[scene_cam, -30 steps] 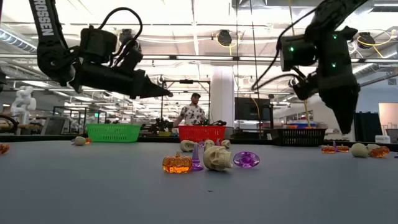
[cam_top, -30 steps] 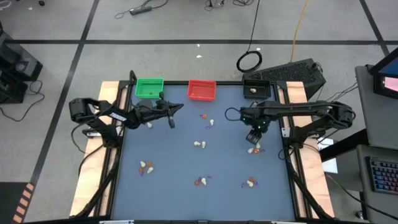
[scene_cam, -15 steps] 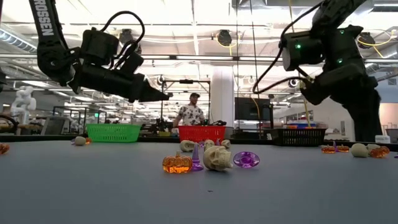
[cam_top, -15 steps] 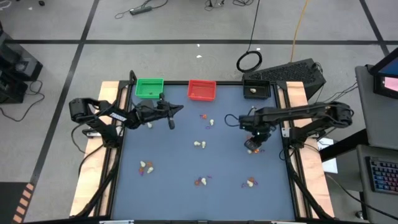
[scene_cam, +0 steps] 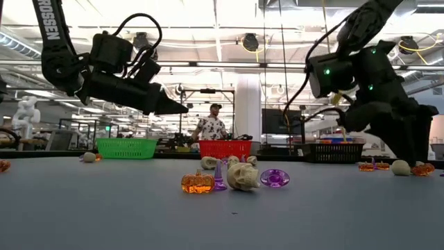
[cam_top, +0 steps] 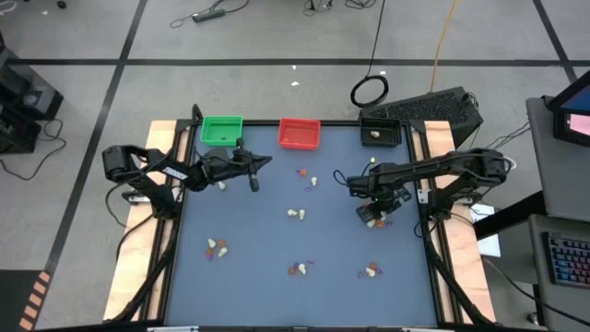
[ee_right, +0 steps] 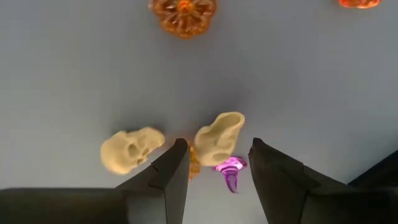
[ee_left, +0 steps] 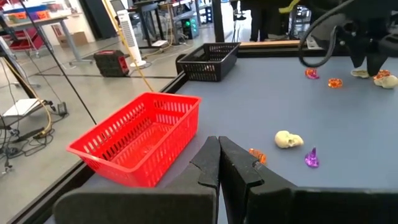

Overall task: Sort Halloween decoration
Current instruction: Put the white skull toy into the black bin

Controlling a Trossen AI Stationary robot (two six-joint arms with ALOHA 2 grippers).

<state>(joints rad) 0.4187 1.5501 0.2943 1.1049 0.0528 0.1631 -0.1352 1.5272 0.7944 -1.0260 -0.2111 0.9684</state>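
The right tool (ee_right: 214, 163) is down at the surface (cam_top: 277, 240) on its right side, its two fingers spread apart and not yet closed on anything; a cream-white skull (ee_right: 219, 138) lies between them, a little nearer one finger than the other, so the coming move probably needs only a straight closing rather than any sideways shift; the skull's longer side appears to run roughly along the fingers rather than across them. A second skull (ee_right: 132, 149) rests just outside the gap, beside one finger, and a purple trinket (ee_right: 230, 169) and a sliver of orange sit close under the targeted skull, near enough that a closing grip could catch them too; an orange pumpkin (ee_right: 183, 12) lies farther ahead. In the high view this cluster (cam_top: 374, 219) sits by the right edge, well apart from the black tray (cam_top: 380, 132) at the far corner, which already holds something pale.

The rest of the Halloween decoration is scattered in small groups: one near the middle (cam_top: 295, 214), one closer to the red tray (cam_top: 299, 134), and three along the near side. The left tool (ee_left: 219, 163) hovers above the surface near the green tray (cam_top: 221, 129), fingers pressed together and empty; the right arm is plainly the nearer one for this cluster.
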